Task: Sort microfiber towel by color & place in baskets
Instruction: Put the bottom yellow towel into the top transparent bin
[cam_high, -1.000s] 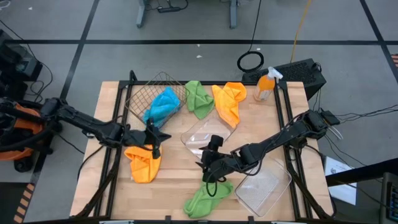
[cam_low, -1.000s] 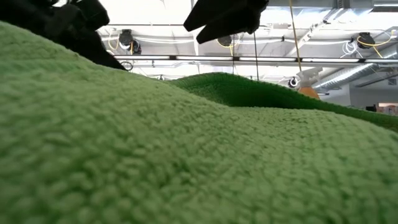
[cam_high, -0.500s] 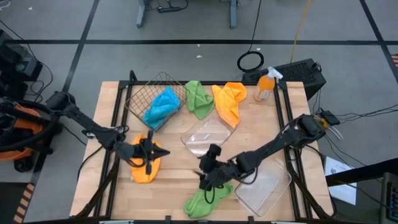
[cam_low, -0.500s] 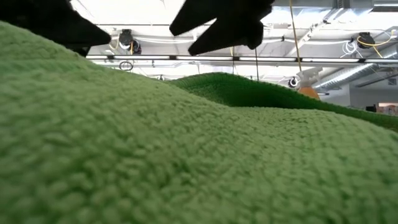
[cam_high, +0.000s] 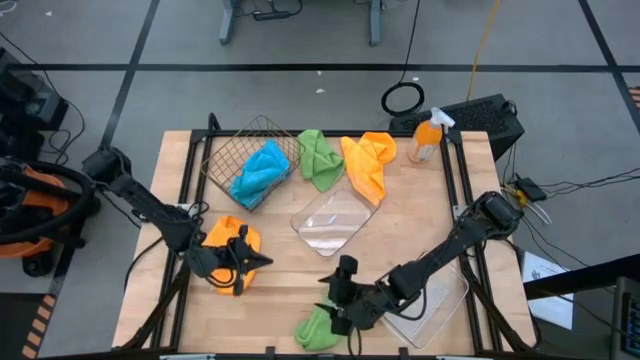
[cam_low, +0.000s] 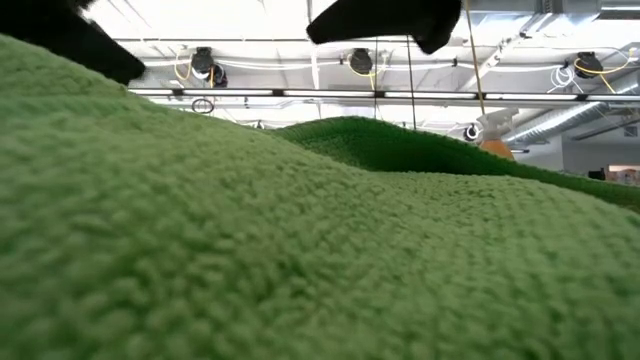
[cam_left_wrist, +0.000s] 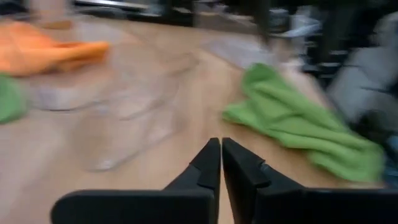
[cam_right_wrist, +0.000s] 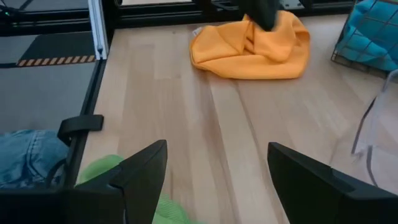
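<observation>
Soft, fuzzy and light by the look of it: green towel (cam_high: 316, 330), crumpled at the table's front edge, right up against the low camera and filling about the lower two thirds of that view. Probably sags and drapes once lifted, with no stiff edge to count on; not fragile, not slippery, though the pile may drag on the wood. Best taken at a raised fold near the middle of the heap, pinching down through a few layers so that nothing trails. Hovering directly over it, the right gripper (cam_right_wrist: 217, 155), fingers spread wide with nothing between them, the green pile just under one finger. Just beside, under the right arm, a clear tray (cam_high: 440, 300), apparently bare. Further toward the left side, an orange towel (cam_high: 225, 250), bunched into a mound, with the left gripper (cam_left_wrist: 221, 143) at it; fingers pressed together tip to tip, no cloth visible between them in the left wrist view. Mid-table, a second clear tray (cam_high: 330, 222), tilted and bare. At the back, a wire basket (cam_high: 225, 155) holding a blue towel (cam_high: 262, 168); next to it a second green towel (cam_high: 318, 157) touching a second orange towel (cam_high: 368, 165), both loose on the wood. Beyond those, an orange spray bottle (cam_high: 427, 138) at the far corner, no part of the sorting.
</observation>
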